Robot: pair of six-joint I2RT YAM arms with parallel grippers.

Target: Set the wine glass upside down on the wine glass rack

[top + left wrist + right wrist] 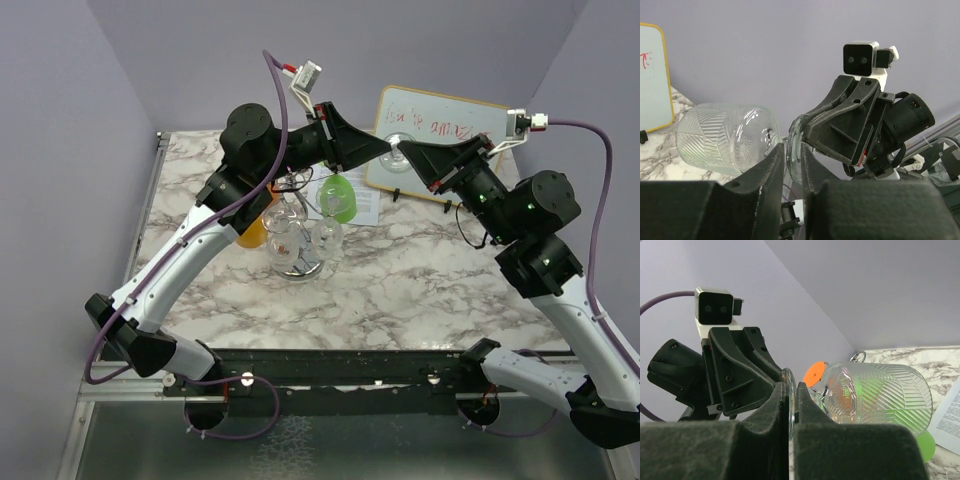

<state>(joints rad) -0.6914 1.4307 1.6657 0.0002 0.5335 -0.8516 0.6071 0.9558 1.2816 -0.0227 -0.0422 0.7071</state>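
Observation:
The clear ribbed wine glass (399,142) hangs on its side in the air between both grippers, over the table's back. In the left wrist view its bowl (722,137) points left and its foot (794,152) stands between my left gripper's (791,162) jaws, which are slightly apart around it. My right gripper (790,400) is shut flat on the same foot (789,390), with the bowl (875,397) to the right. The chrome wine glass rack (300,262) stands lower left of the grippers and holds green (338,197), orange (252,232) and clear glasses.
A whiteboard (450,120) leans at the back right, with a paper sheet (367,207) lying to its left. The marble table (420,280) ends at a metal rail at the left (150,190). Purple walls close the back and sides.

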